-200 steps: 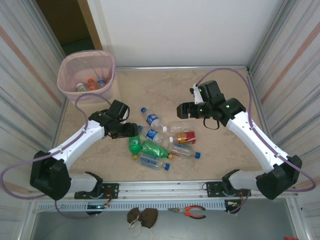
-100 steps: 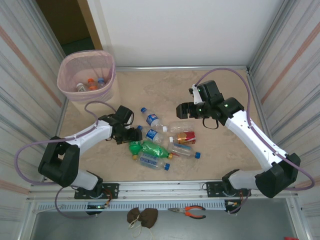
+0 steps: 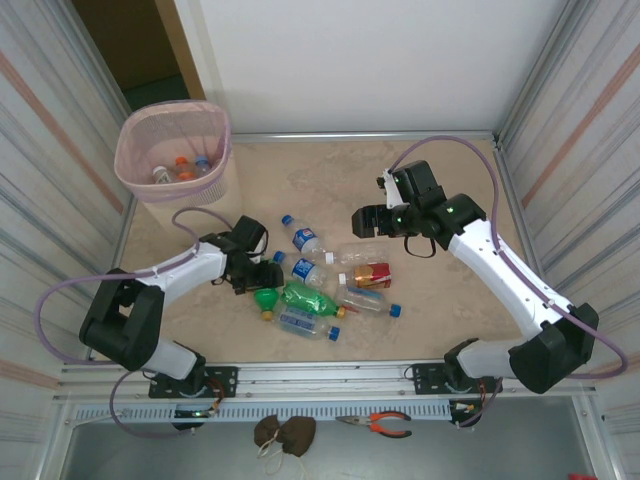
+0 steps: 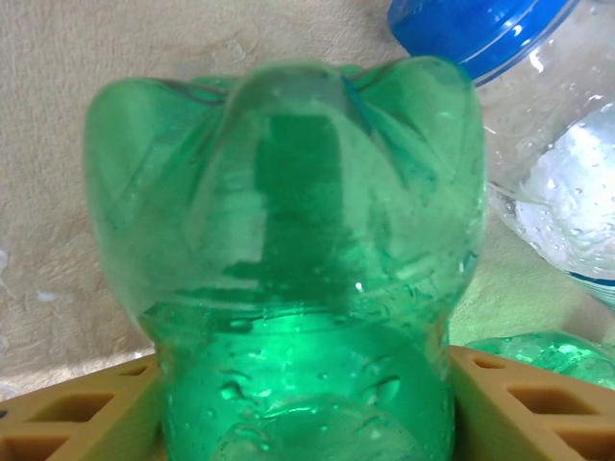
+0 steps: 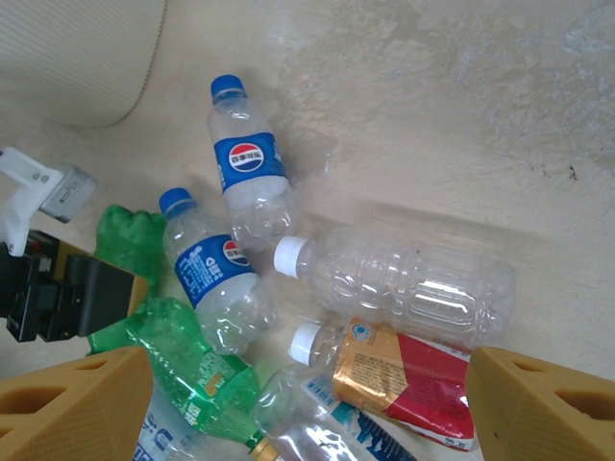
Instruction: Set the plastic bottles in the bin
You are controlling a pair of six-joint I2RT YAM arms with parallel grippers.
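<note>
Left claw [image 3: 264,274] of mine sits low on the tabletop [image 3: 300,170]. Its tan fingers [image 4: 67,413] are closed in on either side of a green bottle [image 4: 288,240], whose lobed base shows past them. How firm that hold is I cannot tell.

Nearest to me, below the tabletop's edge, red-handled pliers [image 3: 375,424] lie on a grey ledge beside a brown lump [image 3: 284,432]. Next comes the metal rail [image 3: 330,372] that carries both my arm bases. The surface beyond it is beige and marbled like stone.

The loose bottles [image 3: 330,280] lie on their sides in a heap at its middle. Among them are a second green one [image 3: 308,297], a blue-capped bottle [image 5: 248,163] with a blue label, a large clear bottle [image 5: 413,283] with a white cap, and a red-labelled one [image 5: 404,375].

My right claw [image 3: 365,220] hovers over the far side of that heap, jaws spread wide with nothing between them.

The pink bin [image 3: 215,120] stands at the far-left corner, well apart from the heap, with a few bottles lying in its bottom.

Ribbed panels [image 3: 50,150] close in both sides. A plain white wall [image 3: 370,60] stands at the back, with a dark opening [image 3: 130,40] to its left behind the bin.
</note>
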